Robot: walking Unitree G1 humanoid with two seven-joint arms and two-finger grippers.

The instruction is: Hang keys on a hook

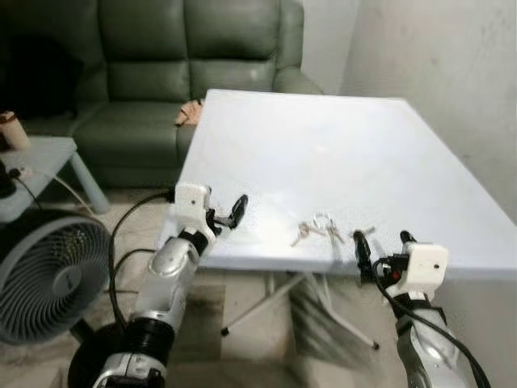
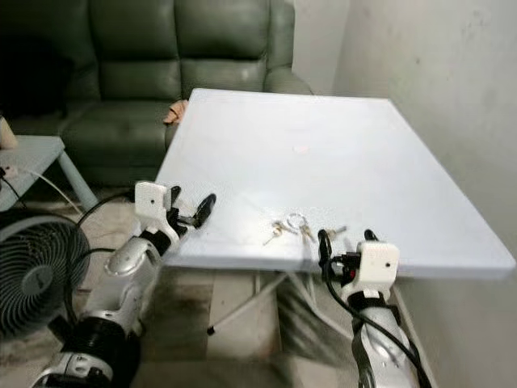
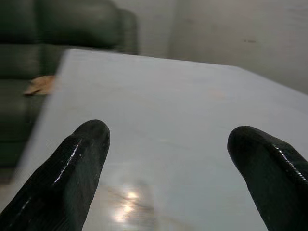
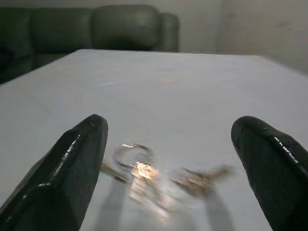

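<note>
A bunch of keys [image 1: 321, 229] on a metal ring lies on the white table [image 1: 323, 145], close to its near edge. My right gripper [image 1: 381, 237] is open at that edge, just in front of the keys and slightly right of them. Along its black fingers [image 4: 72, 163] the keys [image 4: 144, 171] lie between and a little ahead of the tips, untouched. My left gripper [image 1: 229, 215] is open at the table's near left corner, well left of the keys, with bare tabletop ahead of its fingers [image 3: 72, 163].
A dark green sofa [image 1: 186, 56] stands behind the table with a tan object [image 1: 190, 113] on its seat. A floor fan [image 1: 44, 271] and a low side table [image 1: 48, 153] with a cup [image 1: 12, 129] stand on the left. A wall [image 1: 452, 65] runs along the right.
</note>
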